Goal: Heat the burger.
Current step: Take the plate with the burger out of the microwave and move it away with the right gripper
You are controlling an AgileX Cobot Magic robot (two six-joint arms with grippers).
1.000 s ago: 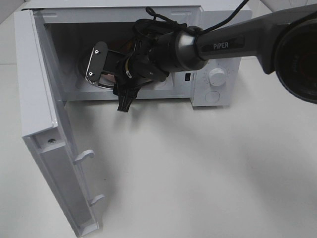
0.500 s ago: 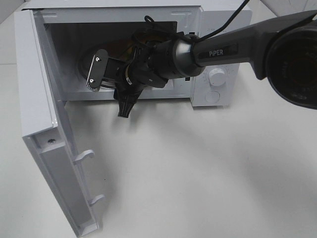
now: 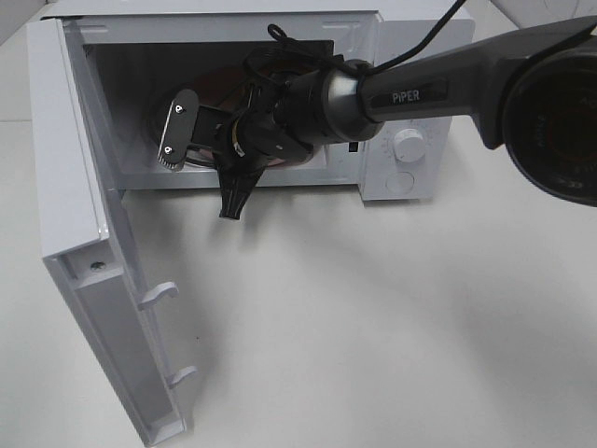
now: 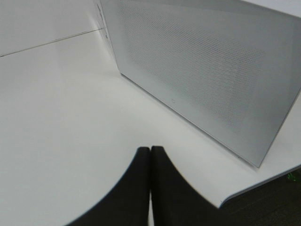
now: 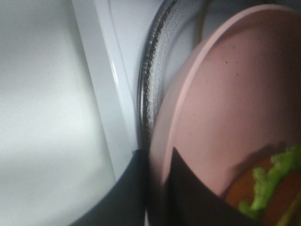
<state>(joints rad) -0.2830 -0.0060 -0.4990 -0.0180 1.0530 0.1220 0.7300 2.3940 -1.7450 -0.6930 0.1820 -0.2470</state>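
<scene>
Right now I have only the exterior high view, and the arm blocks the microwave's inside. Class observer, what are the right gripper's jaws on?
Observer: The right gripper has its jaws closed on the rim of the pink plate.
Operator: Is the burger on it?
Observer: Yes, the burger sits on that plate, lettuce showing.
Operator: And the left gripper?
Observer: The left gripper is empty, jaws shut, above the table beside the microwave's perforated panel.

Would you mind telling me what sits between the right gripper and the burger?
Only bare pink plate, whose rim the right gripper jaws pinch; the burger sits further in. The right wrist view shows it.
</scene>
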